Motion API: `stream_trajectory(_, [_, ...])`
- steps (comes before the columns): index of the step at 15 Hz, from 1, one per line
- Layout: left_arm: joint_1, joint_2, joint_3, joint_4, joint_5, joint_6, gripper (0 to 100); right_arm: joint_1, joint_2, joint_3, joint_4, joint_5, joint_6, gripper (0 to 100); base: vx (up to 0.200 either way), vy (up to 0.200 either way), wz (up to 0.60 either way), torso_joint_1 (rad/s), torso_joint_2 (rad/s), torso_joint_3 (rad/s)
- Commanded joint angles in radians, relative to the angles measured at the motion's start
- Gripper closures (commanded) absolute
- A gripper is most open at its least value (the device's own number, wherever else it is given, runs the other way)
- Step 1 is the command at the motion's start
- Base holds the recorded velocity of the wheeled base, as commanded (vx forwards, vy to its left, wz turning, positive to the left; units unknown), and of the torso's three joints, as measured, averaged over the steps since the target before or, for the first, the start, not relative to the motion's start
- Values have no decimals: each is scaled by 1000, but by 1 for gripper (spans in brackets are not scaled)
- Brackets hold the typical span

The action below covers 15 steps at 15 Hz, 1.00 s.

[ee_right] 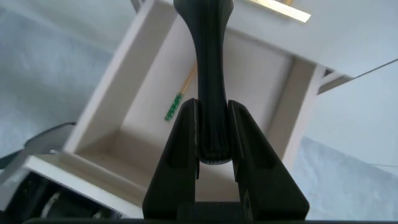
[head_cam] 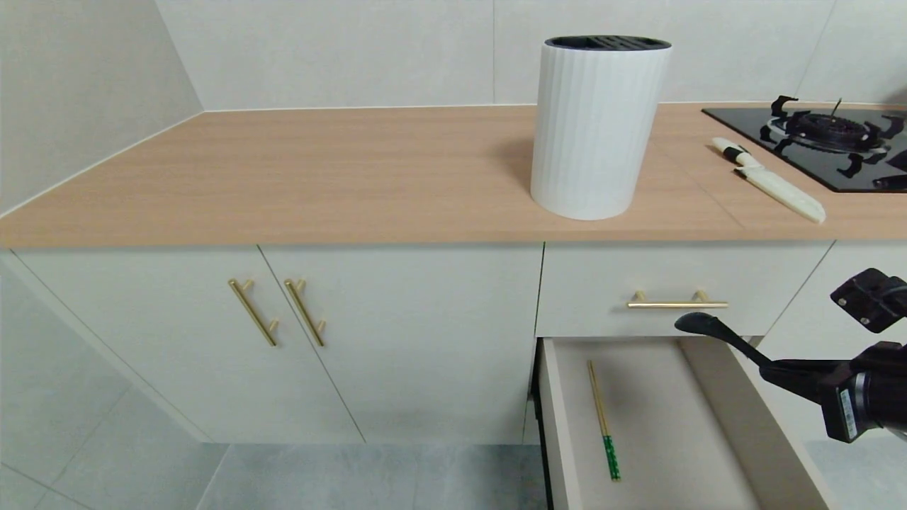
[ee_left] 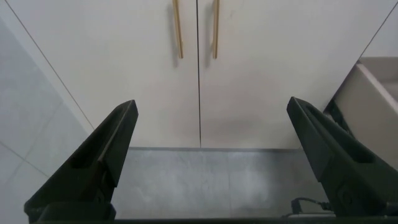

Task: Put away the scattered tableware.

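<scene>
right gripper (ee_right: 213,107) clamps black utensil (head_cam: 712,331) | kind unclear | drawer (head_cam: 555,418) front cropped

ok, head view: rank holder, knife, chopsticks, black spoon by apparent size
1. Holder
2. Knife and chopsticks: similar length, knife broader; chopsticks sit nearer, so unsure
3. Black spoon, partly hidden in the right gripper

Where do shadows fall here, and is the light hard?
Head view: the white ribbed cylindrical holder casts a soft-edged shadow to its left on the wooden countertop, so light is diffuse. Right wrist view: the open drawer has shaded inner walls.
</scene>
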Motion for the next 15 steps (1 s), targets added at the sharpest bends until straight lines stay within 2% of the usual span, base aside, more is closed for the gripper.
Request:
stream_trajectory(1, [0, 0, 0, -1, 0, 1, 0, 2, 28, 2, -3, 1, 0, 100, 0, 0, 0, -203, 466, 261])
stream_trajectory(9, [0, 0, -2, -1, 0, -1, 0, 0, 64, 6, -6, -1, 0, 100, 0, 0, 0, -182, 442, 253])
stream_trajectory(15, [0, 0, 0, -1, 0, -1, 0, 5, 94, -1, -10, 1, 7, 100, 0, 0, 0, -30, 71, 44])
